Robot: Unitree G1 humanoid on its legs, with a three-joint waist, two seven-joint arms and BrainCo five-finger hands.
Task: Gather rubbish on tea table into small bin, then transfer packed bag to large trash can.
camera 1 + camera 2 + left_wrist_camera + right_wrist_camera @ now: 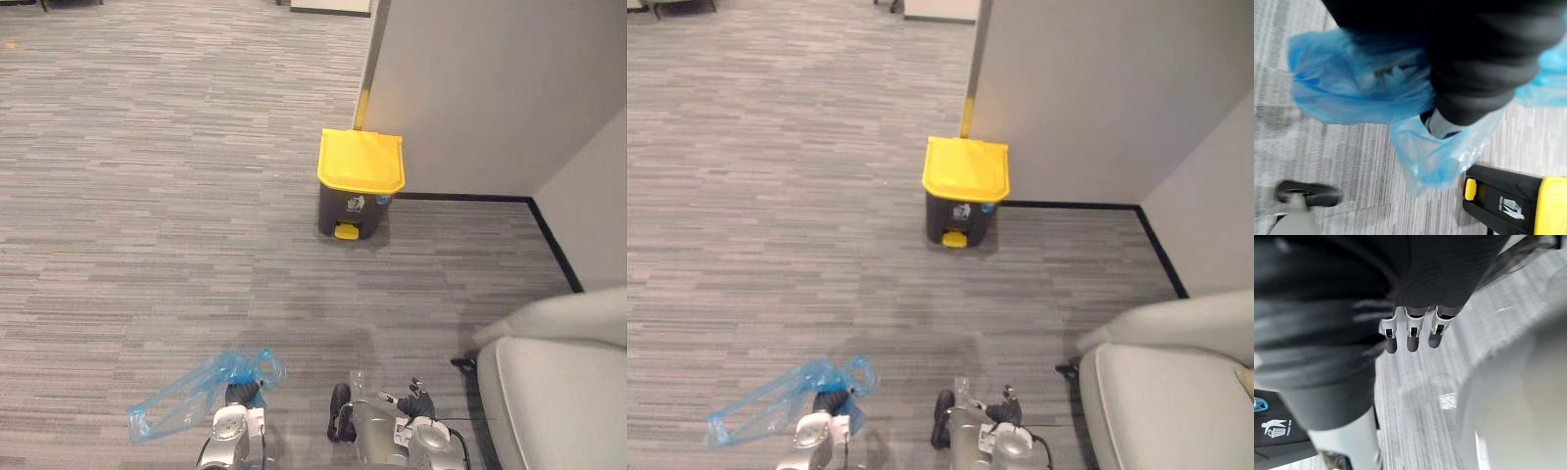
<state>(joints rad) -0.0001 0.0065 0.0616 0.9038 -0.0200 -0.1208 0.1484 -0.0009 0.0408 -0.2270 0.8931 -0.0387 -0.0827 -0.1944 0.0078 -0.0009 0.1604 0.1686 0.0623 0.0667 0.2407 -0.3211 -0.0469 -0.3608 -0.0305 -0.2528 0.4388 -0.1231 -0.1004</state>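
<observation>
A crumpled blue plastic bag (181, 399) hangs low at the lower left, bunched at my left hand (245, 394), whose fingers are curled into its gathered top. In the left wrist view the blue bag (1352, 83) wraps round a fingertip (1442, 125). The large trash can (360, 184), dark grey with a shut yellow lid and a yellow pedal, stands ahead on the carpet against a wall corner; the trash can (1513, 200) also appears past the bag. My right hand (1410, 330) hangs with straight fingers over the carpet and holds nothing; the same right hand (339, 409) is at the bottom centre.
A light grey armchair (563, 377) fills the lower right, close to my right arm. A grey partition wall (490, 88) with a black baseboard (554, 245) runs behind and to the right of the can. Grey striped carpet (147, 196) spreads to the left.
</observation>
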